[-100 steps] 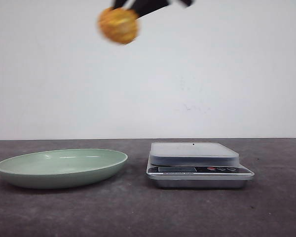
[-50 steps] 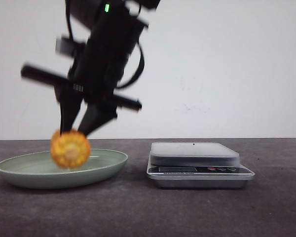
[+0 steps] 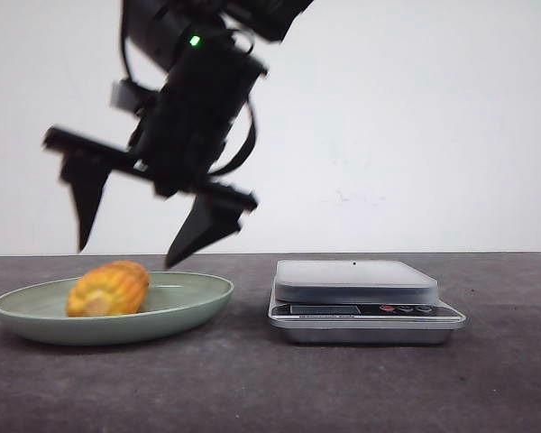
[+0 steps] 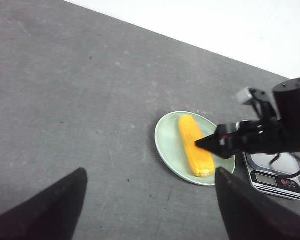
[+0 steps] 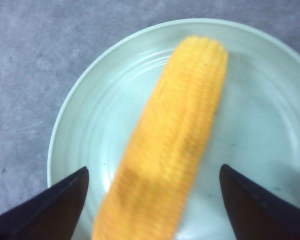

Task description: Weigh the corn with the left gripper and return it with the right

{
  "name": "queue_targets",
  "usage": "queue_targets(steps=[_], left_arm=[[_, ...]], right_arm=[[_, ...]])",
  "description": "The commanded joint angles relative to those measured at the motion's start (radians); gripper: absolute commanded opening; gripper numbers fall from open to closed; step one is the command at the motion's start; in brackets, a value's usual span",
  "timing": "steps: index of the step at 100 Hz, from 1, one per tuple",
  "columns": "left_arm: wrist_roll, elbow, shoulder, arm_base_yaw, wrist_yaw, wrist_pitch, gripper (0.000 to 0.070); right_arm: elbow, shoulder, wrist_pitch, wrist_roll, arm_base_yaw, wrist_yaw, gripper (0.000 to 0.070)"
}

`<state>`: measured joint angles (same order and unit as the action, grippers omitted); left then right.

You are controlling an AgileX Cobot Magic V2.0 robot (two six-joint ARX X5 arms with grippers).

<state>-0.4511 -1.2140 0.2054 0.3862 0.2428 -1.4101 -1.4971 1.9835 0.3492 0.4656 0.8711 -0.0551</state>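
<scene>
The corn (image 3: 108, 289) lies on its side in the pale green plate (image 3: 207, 293), touching neither gripper. My right gripper (image 3: 126, 255) hangs open just above it, one finger on each side of the cob. From the right wrist, the corn (image 5: 175, 140) runs lengthwise between the spread fingers of the right gripper (image 5: 152, 172) on the plate (image 5: 90, 125). My left gripper (image 4: 150, 172) is open and empty, high over bare table and well away from the plate (image 4: 167, 145) and the corn (image 4: 195, 152). It does not appear in the front view.
A silver kitchen scale (image 3: 356, 293) with an empty white platform stands right of the plate on the dark grey table (image 3: 252, 388). From the left wrist the scale (image 4: 272, 177) sits to the right of the plate. A white wall backs the table.
The right gripper came down from above with the corn, opened its fingers and released it. The corn now lies in the plate, and the gripper sits much lower.
</scene>
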Motion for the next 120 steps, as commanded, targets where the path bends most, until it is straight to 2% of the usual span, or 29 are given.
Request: queue_targets(steps=[1,12,35,48,64,78,89,108,116,120], left_arm=[[0.021,-0.013,0.0,0.001,0.0,0.011,0.0463],[0.025,-0.013,0.0,0.001,-0.001,0.011,0.0463],[0.048,-0.013,0.0,0.001,-0.001,0.004,0.0463],[0.069,-0.009,0.0,0.001,0.0,0.01,0.0463],[0.069,0.024,0.0,0.001,-0.001,0.045,0.0463],[0.068,0.076,0.0,0.001,-0.005,0.081,0.0463],[0.064,0.113,-0.001,0.001,-0.018,0.119,0.0463],[0.065,0.173,0.0,0.001,-0.062,0.206,0.0454],[0.066,0.204,-0.001,0.001,-0.064,0.241,0.0384],[0.068,0.219,0.0,0.001,-0.065,0.259,0.0331]], right_arm=[[-0.024,-0.075,0.003,-0.045,-0.02,0.007,0.0533],[-0.024,-0.211,0.072,-0.11,-0.075,0.02,0.0533],[-0.023,-0.603,0.31,-0.233,-0.226,0.082,0.0532],[-0.023,-0.843,0.466,-0.252,-0.308,0.092,0.0533],[-0.023,-1.127,0.648,-0.271,-0.336,0.21,0.0533],[-0.019,-1.35,0.839,-0.211,-0.337,0.29,0.0533],[0.012,-1.49,0.911,-0.159,-0.349,0.291,0.0534],[0.183,-1.696,0.914,-0.19,-0.418,0.218,0.0533],[0.28,-1.746,0.902,-0.225,-0.449,0.177,0.0509],[0.333,-1.767,0.888,-0.241,-0.466,0.153,0.0448]])
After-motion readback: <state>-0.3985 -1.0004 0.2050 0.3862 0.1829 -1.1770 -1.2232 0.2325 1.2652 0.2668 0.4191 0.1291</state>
